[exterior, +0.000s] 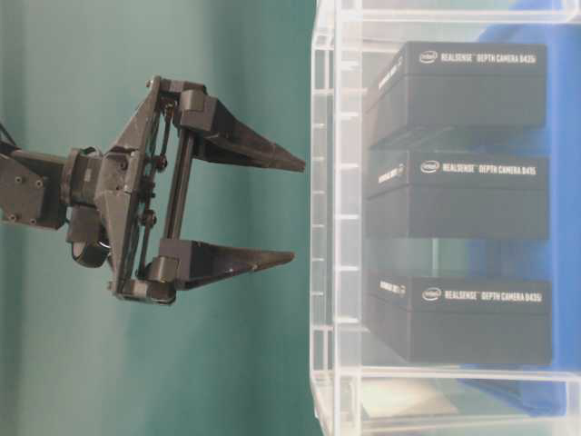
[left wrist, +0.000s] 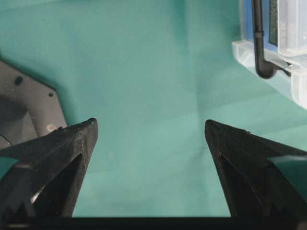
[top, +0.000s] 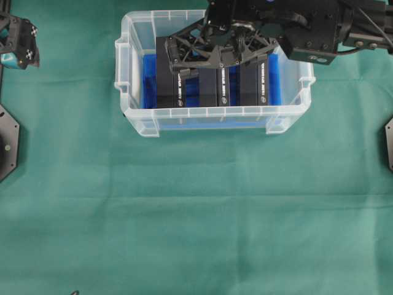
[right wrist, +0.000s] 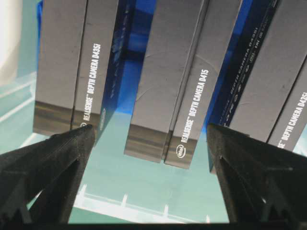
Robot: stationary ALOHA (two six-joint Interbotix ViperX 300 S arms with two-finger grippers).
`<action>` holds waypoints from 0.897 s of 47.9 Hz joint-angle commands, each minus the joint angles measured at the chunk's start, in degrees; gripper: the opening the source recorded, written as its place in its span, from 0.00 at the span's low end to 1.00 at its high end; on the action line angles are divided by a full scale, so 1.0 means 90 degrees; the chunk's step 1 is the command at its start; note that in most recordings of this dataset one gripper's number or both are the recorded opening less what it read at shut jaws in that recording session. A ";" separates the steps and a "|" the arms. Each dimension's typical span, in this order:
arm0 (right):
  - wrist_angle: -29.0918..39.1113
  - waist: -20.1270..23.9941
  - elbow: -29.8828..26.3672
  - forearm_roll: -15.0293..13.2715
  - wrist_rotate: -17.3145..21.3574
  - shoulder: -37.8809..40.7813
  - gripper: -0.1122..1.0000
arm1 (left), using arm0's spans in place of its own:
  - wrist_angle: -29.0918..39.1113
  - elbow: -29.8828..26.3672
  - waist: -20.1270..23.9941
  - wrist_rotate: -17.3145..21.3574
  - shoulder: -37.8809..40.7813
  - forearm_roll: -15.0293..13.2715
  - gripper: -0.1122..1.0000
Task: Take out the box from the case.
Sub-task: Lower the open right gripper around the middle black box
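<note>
Dark middle box [right wrist: 170, 81] in clear case [top: 132, 80], beneath right tool [top: 212, 56], fingers apart.

A clear plastic case [top: 132, 74] with a rimmed edge and blue lining sits on the bench's far side. Inside, three dark RealSense depth camera boxes [top: 173, 83] stand on edge, side by side.
</note>
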 commanded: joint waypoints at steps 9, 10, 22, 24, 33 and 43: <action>0.0000 -0.0010 -0.0156 -0.0078 -0.0039 -0.0049 0.95 | -0.0020 -0.0146 -0.0010 0.0020 -0.0029 -0.0010 0.98; 0.0000 -0.0010 -0.0156 -0.0088 -0.0039 -0.0049 0.95 | -0.0010 -0.0146 -0.0010 0.0010 -0.0029 -0.0010 0.98; 0.0000 -0.0020 -0.0137 -0.0225 -0.0029 -0.0049 0.95 | -0.0010 -0.0146 -0.0020 0.0020 -0.0029 -0.0010 0.98; 0.0000 -0.0010 -0.0137 -0.0225 -0.0029 -0.0049 0.95 | -0.0020 -0.0146 -0.0010 0.0020 -0.0029 -0.0010 0.98; 0.0000 -0.0020 -0.0117 -0.0225 -0.0039 -0.0049 0.95 | -0.0020 -0.0146 -0.0020 0.0020 -0.0029 -0.0010 0.98; 0.0000 -0.0020 -0.0098 -0.0225 -0.0039 -0.0049 0.95 | -0.0020 -0.0146 -0.0020 0.0020 -0.0029 -0.0010 0.98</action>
